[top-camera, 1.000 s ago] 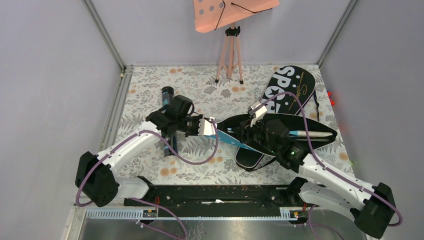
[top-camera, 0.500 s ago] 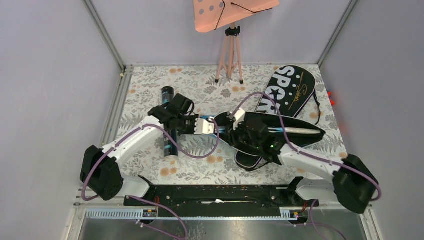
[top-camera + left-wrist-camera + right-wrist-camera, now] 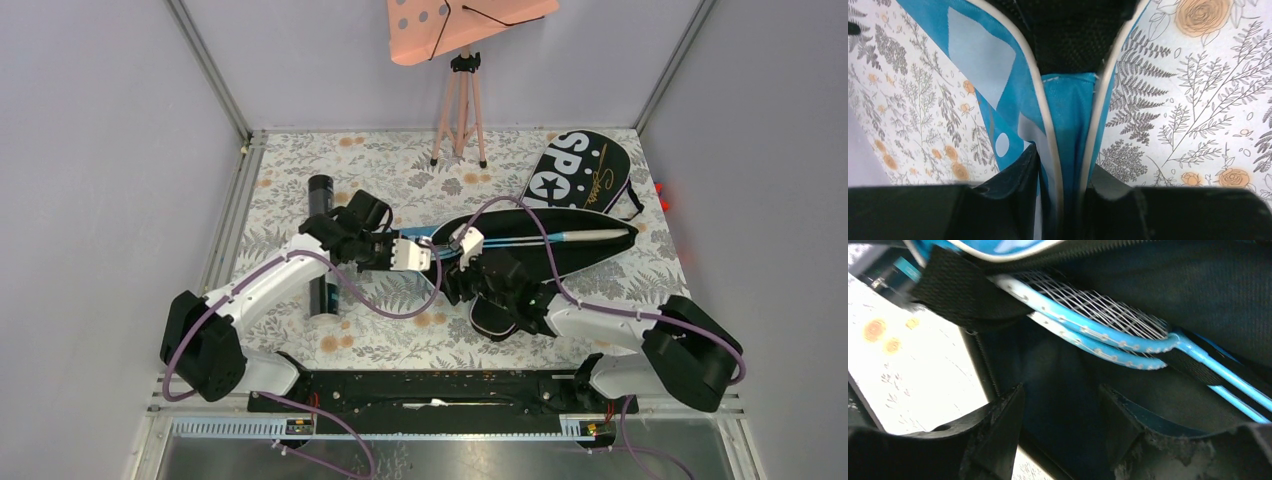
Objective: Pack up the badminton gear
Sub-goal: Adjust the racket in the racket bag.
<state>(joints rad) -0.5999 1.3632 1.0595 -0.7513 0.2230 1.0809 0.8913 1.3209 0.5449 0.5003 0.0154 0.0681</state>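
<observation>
**A:** Grip check first: what does the left gripper have?

**B:** Its jaws are clamped on the pointed end of the blue bag. In the left wrist view the white-piped rim of the fabric runs straight down between the two fingers. The black mesh lining opens out beyond the fingertips.

**A:** And the right gripper?

**B:** Jaws apart, with nothing between them. They hover at the mouth of the same bag, just beside the left gripper's fingertips. The dark inside of the bag lies directly ahead of them.

**A:** Where are the rackets?

**B:** Inside the bag, beyond the right jaws. Two light-blue hoops lie one against the other, with their shafts running off to the right. A black strap crosses over the hoops, up and left of the jaws. From above, a pale handle lies at the far end of the bag, well away from both grippers.

**A:** More than two rackets in there?

**B:** Possibly; the dim lining hides too much to count.

**A:** The rest?

**B:** The black tube lies on the floral cloth behind the left jaws, partly under that arm. The black SPORT bag lies flat beyond the right jaws, well apart from them.
</observation>
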